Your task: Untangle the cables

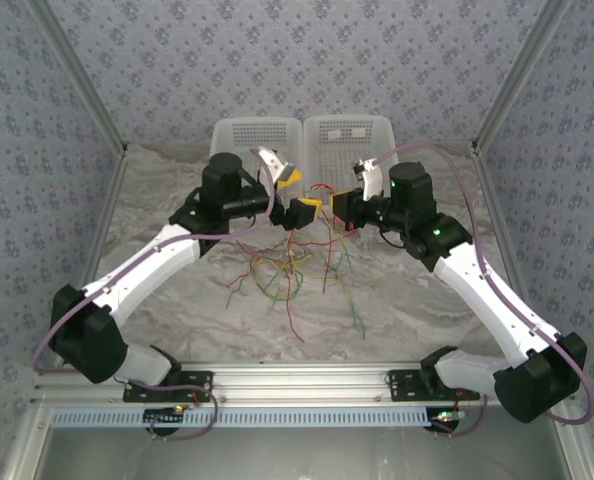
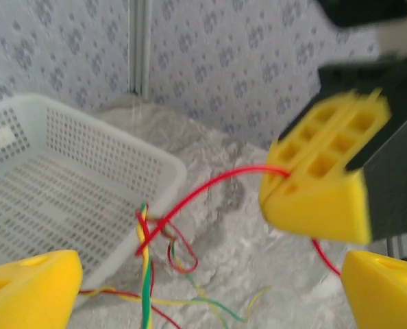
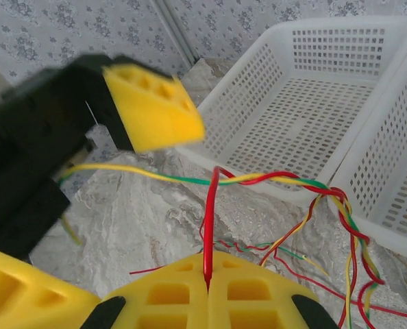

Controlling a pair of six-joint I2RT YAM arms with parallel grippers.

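The cables (image 1: 292, 265) lie as a loose tangle of red, green, yellow and orange wires on the marbled table, with some strands lifted toward the grippers. My right gripper (image 3: 208, 275) is shut on one red cable (image 3: 210, 219), which rises from its yellow pads to a twisted red, yellow and green strand (image 3: 272, 178). In the left wrist view that same red cable (image 2: 210, 184) runs from the right gripper's pads (image 2: 320, 181) to a knot (image 2: 145, 229). My left gripper (image 2: 210, 277) stands open, holding nothing, just left of the right gripper (image 1: 339, 203). From above, the left gripper (image 1: 299, 196) has its fingers spread.
Two white perforated baskets (image 1: 242, 135) (image 1: 349, 130) stand side by side at the back of the table, right behind the grippers. The patterned enclosure walls close in the sides and back. A metal rail (image 1: 297, 380) runs along the near edge.
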